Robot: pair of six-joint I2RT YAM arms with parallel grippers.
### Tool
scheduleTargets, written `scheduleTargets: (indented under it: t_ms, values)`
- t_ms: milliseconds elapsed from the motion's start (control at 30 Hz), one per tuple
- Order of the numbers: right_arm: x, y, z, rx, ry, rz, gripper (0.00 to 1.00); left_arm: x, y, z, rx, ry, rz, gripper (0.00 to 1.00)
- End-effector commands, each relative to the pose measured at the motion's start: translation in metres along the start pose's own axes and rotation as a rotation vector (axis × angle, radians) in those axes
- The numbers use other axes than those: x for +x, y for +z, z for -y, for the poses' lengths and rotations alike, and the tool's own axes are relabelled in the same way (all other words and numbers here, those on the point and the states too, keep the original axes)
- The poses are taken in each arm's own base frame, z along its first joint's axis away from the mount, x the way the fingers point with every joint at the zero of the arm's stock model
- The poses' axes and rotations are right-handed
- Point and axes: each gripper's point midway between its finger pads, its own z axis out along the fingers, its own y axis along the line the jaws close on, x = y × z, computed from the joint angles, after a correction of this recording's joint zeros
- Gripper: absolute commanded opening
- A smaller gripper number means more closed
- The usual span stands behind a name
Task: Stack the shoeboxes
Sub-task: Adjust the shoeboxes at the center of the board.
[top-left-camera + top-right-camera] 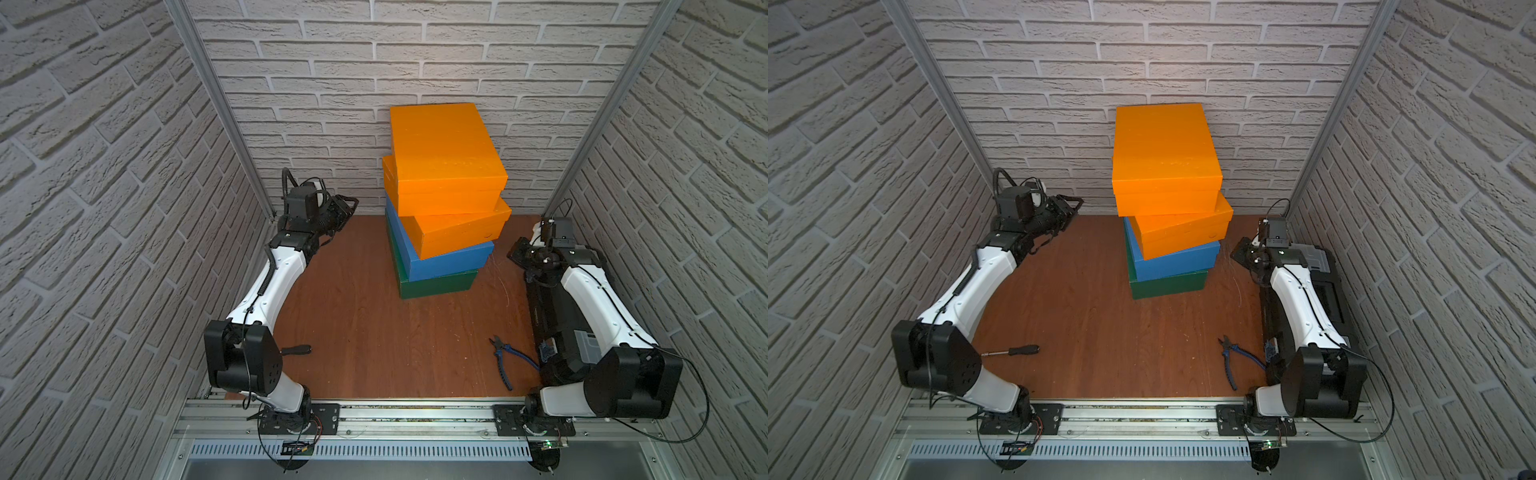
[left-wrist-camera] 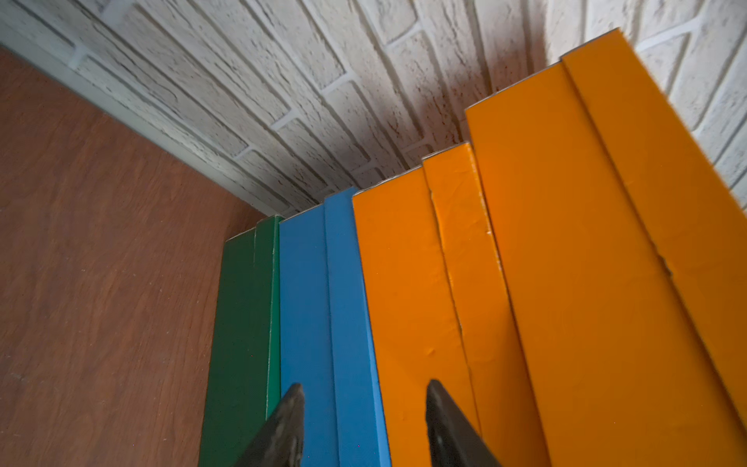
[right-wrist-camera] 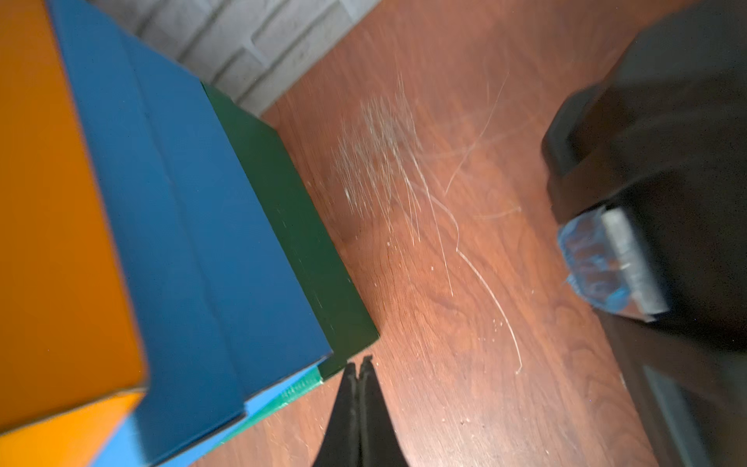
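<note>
Top views showed the stack looked done: green shoebox (image 1: 436, 287) on the desk (image 1: 365, 324) near the back wall (image 1: 332, 83), blue shoebox (image 1: 451, 261) on it, then lower orange shoebox (image 1: 461, 233), a bit crooked, then top orange shoebox (image 1: 444, 145). Left pincer (image 2: 364, 388) stood half open and empty. Right pincer (image 3: 359, 362) was shut and empty.

In a top view, on the counter (image 1: 365, 324) by the back wall (image 1: 332, 104), the dark green box (image 1: 436, 286) lies lowest, the blue box (image 1: 451, 262) on it, then the lower orange box (image 1: 461, 232), skewed, and the top orange box (image 1: 444, 145). The left hand (image 1: 350, 207) and right hand (image 1: 516, 253) flank the stack, not touching it.
</note>
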Motion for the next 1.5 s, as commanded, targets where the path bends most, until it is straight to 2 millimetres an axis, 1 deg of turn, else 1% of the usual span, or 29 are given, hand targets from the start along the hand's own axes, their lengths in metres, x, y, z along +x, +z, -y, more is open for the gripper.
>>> scheduleTargets:
  t_ms: [0,200,233,433,533,667,733,867,967,1067,1167,1233,1333,1467]
  values:
    - [-0.001,0.011,-0.005,-0.030,-0.020,0.057,0.03,0.007,0.018,-0.016,0.015,-0.034,-0.026,0.48]
    - [0.017,0.046,0.006,-0.052,0.012,0.055,0.03,0.027,0.043,-0.049,-0.039,-0.069,-0.076,0.48]
    - [0.020,0.053,0.008,-0.056,0.017,0.048,0.03,0.031,0.049,-0.058,-0.051,-0.082,-0.090,0.47]
    - [0.039,0.096,0.008,-0.126,0.033,-0.017,0.03,0.054,0.080,-0.095,-0.070,-0.163,-0.153,0.46]
    - [0.043,0.107,0.006,-0.164,0.018,-0.017,0.03,0.064,0.092,-0.113,-0.100,-0.184,-0.178,0.46]
    - [0.042,0.119,-0.002,-0.225,0.001,-0.013,0.03,0.081,0.108,-0.129,-0.126,-0.208,-0.225,0.46]
    - [0.043,0.128,-0.006,-0.258,0.013,-0.021,0.03,0.089,0.116,-0.137,-0.134,-0.223,-0.242,0.46]
    - [0.047,0.146,-0.009,-0.287,0.054,-0.030,0.03,0.100,0.127,-0.150,-0.151,-0.251,-0.263,0.46]
    - [0.053,0.157,-0.016,-0.283,0.033,-0.041,0.03,0.107,0.133,-0.156,-0.154,-0.271,-0.279,0.48]
    - [0.063,0.168,-0.033,-0.309,0.001,-0.063,0.03,0.114,0.140,-0.162,-0.160,-0.281,-0.293,0.50]
    - [0.076,0.177,-0.048,-0.337,-0.012,-0.087,0.03,0.123,0.147,-0.166,-0.155,-0.297,-0.309,0.55]
    - [0.085,0.181,-0.058,-0.359,-0.021,-0.105,0.03,0.128,0.150,-0.168,-0.148,-0.311,-0.317,0.57]
    - [0.098,0.184,-0.070,-0.371,-0.035,-0.130,0.03,0.136,0.153,-0.168,-0.132,-0.330,-0.334,0.57]
    - [0.114,0.184,-0.086,-0.393,-0.058,-0.156,0.03,0.140,0.147,-0.169,-0.118,-0.344,-0.335,0.57]
